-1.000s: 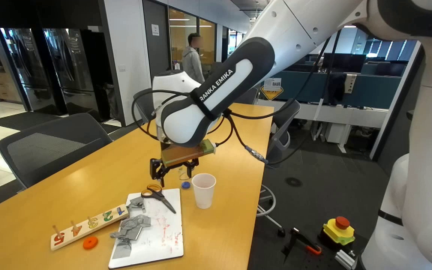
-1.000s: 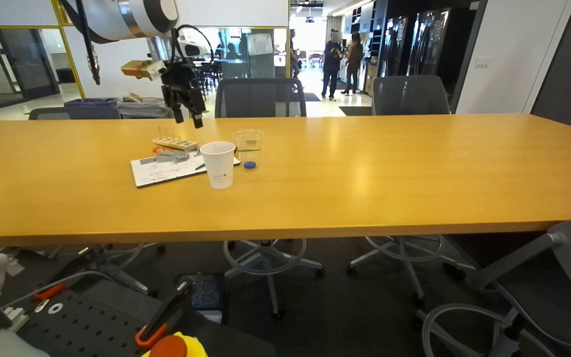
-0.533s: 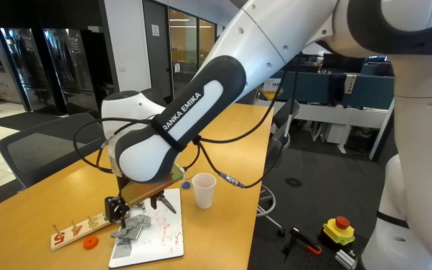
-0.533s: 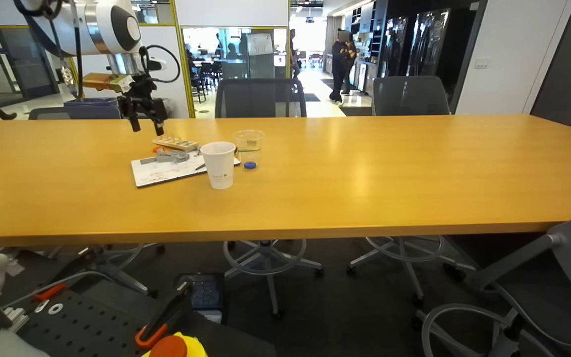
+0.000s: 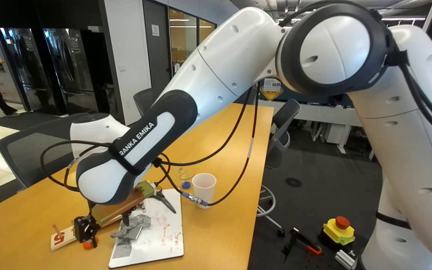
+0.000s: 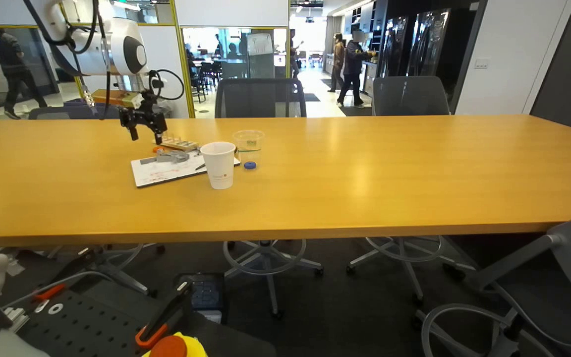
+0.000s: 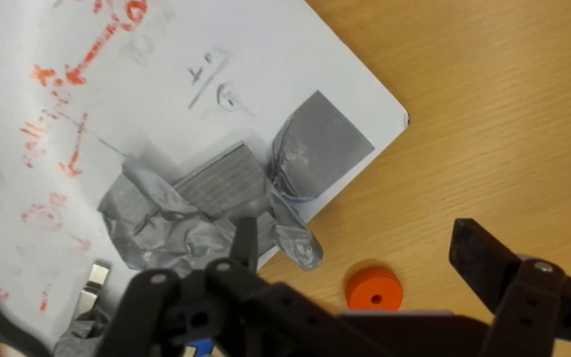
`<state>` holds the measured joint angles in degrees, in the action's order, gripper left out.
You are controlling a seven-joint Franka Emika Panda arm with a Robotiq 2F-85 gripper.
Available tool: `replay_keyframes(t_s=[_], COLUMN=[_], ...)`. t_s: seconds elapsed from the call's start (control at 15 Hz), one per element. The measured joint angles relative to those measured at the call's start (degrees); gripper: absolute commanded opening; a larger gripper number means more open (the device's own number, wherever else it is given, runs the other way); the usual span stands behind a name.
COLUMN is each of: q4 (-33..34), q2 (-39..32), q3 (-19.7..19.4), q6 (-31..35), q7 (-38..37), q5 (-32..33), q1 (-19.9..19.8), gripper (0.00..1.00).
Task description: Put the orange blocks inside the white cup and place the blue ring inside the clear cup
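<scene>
Orange block (image 5: 87, 245) first: flat on the table (image 5: 216, 240), way over toward the left in an exterior view, just beside the wooden number strip (image 5: 62, 239) and partly hidden behind the gripper (image 5: 110, 233). Way easier to spot in the wrist view: round, small hole in the top, showing between the fingers (image 7: 481, 263), apart from both.

As for the gripper: hanging above that end of the table, spread wide, with a big gap between the two fingers.

Next over, a whiteboard (image 5: 152, 251) lying flat, scribbled on in red, with some crumpled grey tape (image 5: 135, 223) on the left half. Scissors (image 5: 167, 203) across the far end, with blades slanting onto the white surface and handles mostly blocked from sight by the brown-and-green box (image 5: 126, 204) on the arm (image 5: 216, 67).

Just right of the whiteboard, a blue ring (image 5: 186, 185), lined up with the clear cup (image 6: 250, 141) in both exterior views. Super faint outline though, so honestly can't tell whether inside that cup or just in front.

Then the white cup (image 5: 203, 189), upright on the table, near the blue ring, with a cable (image 5: 194, 198) from the arm drooping across the lower part in an exterior view. Farther right, down past the table edge, a red button (image 5: 342, 222) on a yellow box (image 5: 338, 233), well apart from all that.
</scene>
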<state>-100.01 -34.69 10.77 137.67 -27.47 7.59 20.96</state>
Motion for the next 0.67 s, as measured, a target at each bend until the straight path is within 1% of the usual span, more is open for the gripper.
replay_keyframes(t_s=[0.33,0.67], q4=[9.0,16.0], q2=[-6.5,-11.2], q3=[-1.1,-1.8], q6=[-2.4,-5.3], q7=[2.1,2.6], q5=[-1.2,-1.4], q1=[0.9,1.8], gripper=[1.00,1.00])
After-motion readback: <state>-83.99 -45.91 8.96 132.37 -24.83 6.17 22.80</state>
